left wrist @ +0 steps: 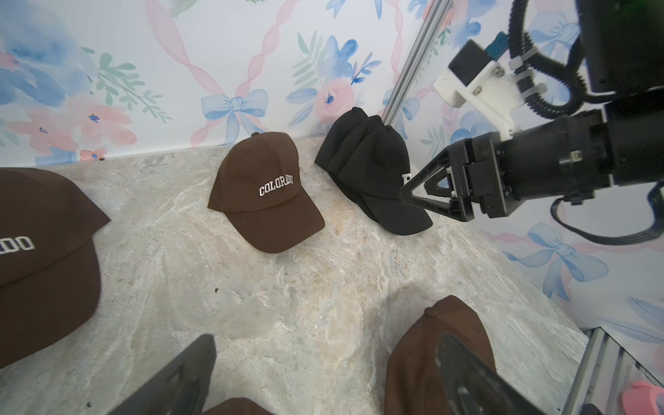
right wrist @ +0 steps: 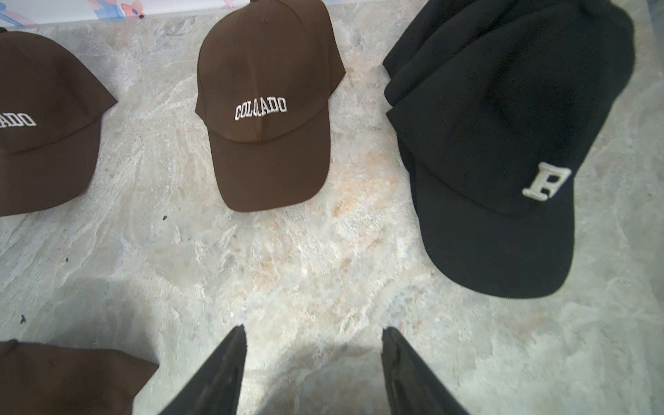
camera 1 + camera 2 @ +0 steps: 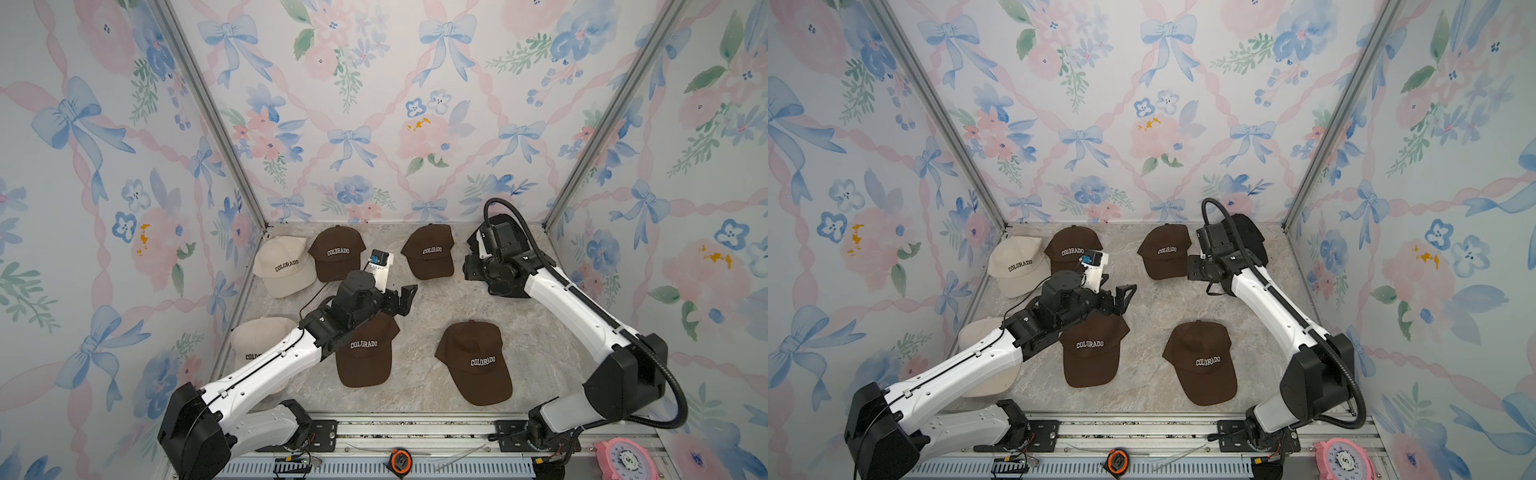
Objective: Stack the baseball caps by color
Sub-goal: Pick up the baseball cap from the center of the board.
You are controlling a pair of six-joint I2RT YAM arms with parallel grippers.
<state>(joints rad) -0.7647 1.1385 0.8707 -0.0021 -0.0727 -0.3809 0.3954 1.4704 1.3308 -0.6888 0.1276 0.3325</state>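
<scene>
A stack of black baseball caps (image 2: 503, 107) with a white letter on the top one lies in the back right corner, mostly hidden behind my right arm in both top views. My right gripper (image 2: 312, 334) hangs open and empty over bare marble just in front of that stack (image 1: 370, 158). Brown "COLORADO" caps lie singly: back left (image 3: 336, 253), back centre (image 3: 430, 251), front centre (image 3: 365, 351), front right (image 3: 476, 361). One cream cap (image 3: 284, 266) sits at back left; another (image 3: 257, 340) is partly under my left arm. My left gripper (image 3: 405, 297) is open wide and empty, above the floor mid-table.
Floral walls with metal corner posts (image 3: 216, 124) close in three sides. An aluminium rail (image 3: 415, 428) runs along the front, with a tape measure (image 3: 401, 459) and a pink round object (image 3: 625, 459) near it.
</scene>
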